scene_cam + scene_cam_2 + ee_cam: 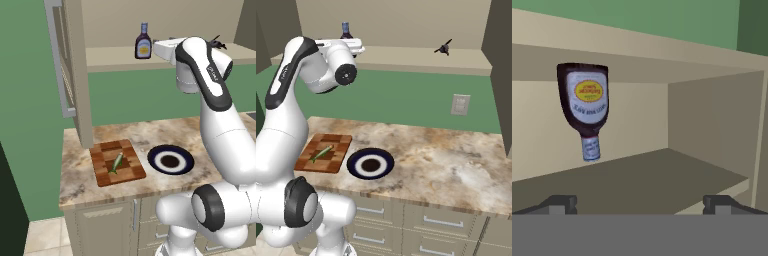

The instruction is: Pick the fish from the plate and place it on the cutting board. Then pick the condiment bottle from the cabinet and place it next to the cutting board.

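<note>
Condiment bottle (143, 42) stands upright on the shelf of the cabinet (75, 70), label facing the room, cap uppermost. We note that the fish (117, 163) already lies on the cutting board (117, 162), and the plate (171, 159) beside it on the counter (456, 155) is bare, so we judge the first half of the task complete and the bottle pick to be the step in hand. We see the gripper (639, 202) raised to shelf level with its fingers (559, 203) spread wide and nothing between them. In the hand view the picture is inverted: the bottle (585, 107) hangs cap-down at about 10 o'clock from the gap between the fingertips, apart from them. Its long axis runs 12 to 6 in that view, crosswise to the line joining the two fingertips, which suits a side grasp on the body. We judge that the coming move calls for shifting the hand sideways toward the bottle until it sits centred between the fingers, then advancing. A small dark spiky object (443, 48) rests farther along the same shelf, well apart from the bottle; we leave it untouched.
</note>
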Motion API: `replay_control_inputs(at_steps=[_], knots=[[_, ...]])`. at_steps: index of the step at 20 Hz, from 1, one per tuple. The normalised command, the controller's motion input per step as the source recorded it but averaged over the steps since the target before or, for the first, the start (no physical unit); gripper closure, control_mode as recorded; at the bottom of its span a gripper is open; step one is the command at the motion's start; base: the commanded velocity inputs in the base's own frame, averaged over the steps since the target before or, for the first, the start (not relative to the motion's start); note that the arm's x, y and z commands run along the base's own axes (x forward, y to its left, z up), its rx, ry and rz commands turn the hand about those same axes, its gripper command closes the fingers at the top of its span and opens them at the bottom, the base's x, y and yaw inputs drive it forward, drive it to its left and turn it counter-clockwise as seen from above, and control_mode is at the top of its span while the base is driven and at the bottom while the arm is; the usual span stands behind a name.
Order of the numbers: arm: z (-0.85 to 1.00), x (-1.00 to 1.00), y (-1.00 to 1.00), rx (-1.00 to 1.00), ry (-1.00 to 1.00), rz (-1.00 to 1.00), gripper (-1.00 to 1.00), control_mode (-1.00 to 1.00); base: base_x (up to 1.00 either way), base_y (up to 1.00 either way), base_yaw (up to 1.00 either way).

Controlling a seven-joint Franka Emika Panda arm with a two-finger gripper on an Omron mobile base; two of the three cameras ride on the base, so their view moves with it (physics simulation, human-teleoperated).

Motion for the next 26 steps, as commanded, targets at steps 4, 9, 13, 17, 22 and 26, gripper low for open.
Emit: replay_control_inputs(at_steps=[4,9,13,17,22,26], knots=[[0.03,0.00,0.06,0.00,-0.05,0.00,-1.00,-1.00,0.00,0.00,0.00],[0.00,0.00,0.07,-0.05,-0.01,0.00,-1.00,-1.00,0.00,0.00,0.00],[0.00,0.05,0.01,-0.03,0.00,0.00,-1.00,-1.00,0.00,0.00,0.00],[0.00,0.12,0.00,-0.02,0.00,0.00,-1.00,-1.00,0.00,0.00,0.00],[0.00,0.20,0.00,0.00,0.00,0.00,-1.00,-1.00,0.00,0.00,0.00],[0.00,0.26,0.01,0.00,0.00,0.00,-1.00,-1.00,0.00,0.00,0.00]])
